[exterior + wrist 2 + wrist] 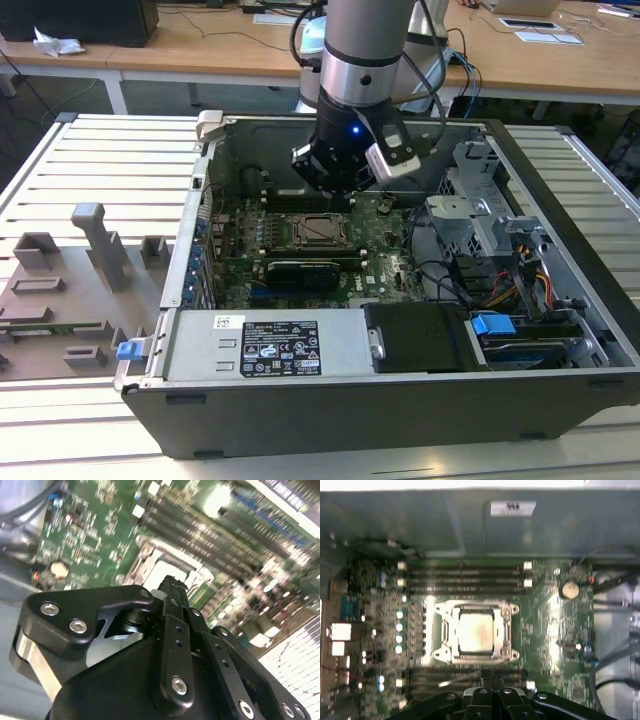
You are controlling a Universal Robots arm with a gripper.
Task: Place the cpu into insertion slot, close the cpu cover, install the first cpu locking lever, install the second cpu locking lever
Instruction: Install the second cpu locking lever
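Grey steel case [560,330] lies open on its side on a slatted table [110,170], and the arm [365,60] reaches down into it from above. Inside, the green board [550,630] fills the floor of the case, with a long black card [305,270] across it toward the near side in the exterior view.

At the board's middle sits the slot [477,632], framed by the silvery cover [506,630], which appears to lie flat over it. The pale cpu [476,630] shows through the cover's window, seated square in the slot; it looks already placed, with the cover down.

The gripper [487,677] hangs just over the board beside the slot, off the side where the memory rows run. In the first wrist view the fingertips [481,674] sit drawn together with nothing between them, pointing toward the slot's edge. A thin bright rod near them, slanting away from that edge across the memory rows, may be a locking lever, but I cannot tell for sure.

The gripper's body hides the slot's near edge in the second wrist view, and whether the tips touch anything is unclear.
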